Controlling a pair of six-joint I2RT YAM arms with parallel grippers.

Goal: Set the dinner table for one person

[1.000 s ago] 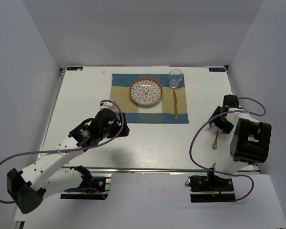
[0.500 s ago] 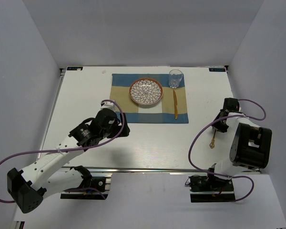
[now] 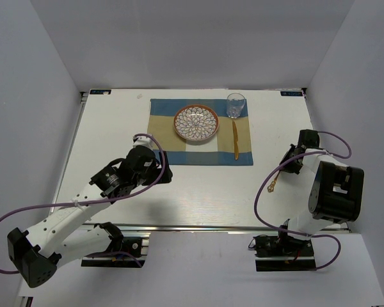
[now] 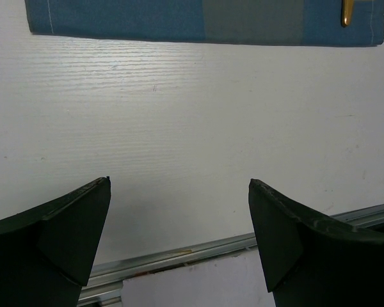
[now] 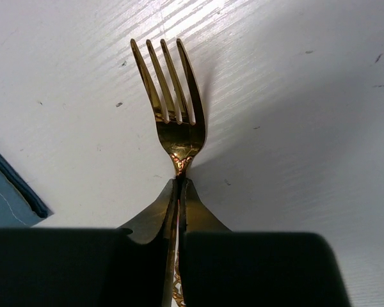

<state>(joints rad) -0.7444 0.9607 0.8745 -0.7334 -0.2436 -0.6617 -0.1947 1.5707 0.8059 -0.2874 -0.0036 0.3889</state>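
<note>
dinner table (image 3: pixel 115 128) | corner label (image 3: pixel 100 92) unreadable | left gripper (image 4: pixel 179 184) released | right gripper (image 5: pixel 178 187) grasping fork (image 5: pixel 176 121)

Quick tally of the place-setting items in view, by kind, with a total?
placemat: 1
plate: 1
glass: 1
fork, held in the right gripper: 1
gold utensil on the placemat, kind unclear: 1
Total: 5
</note>
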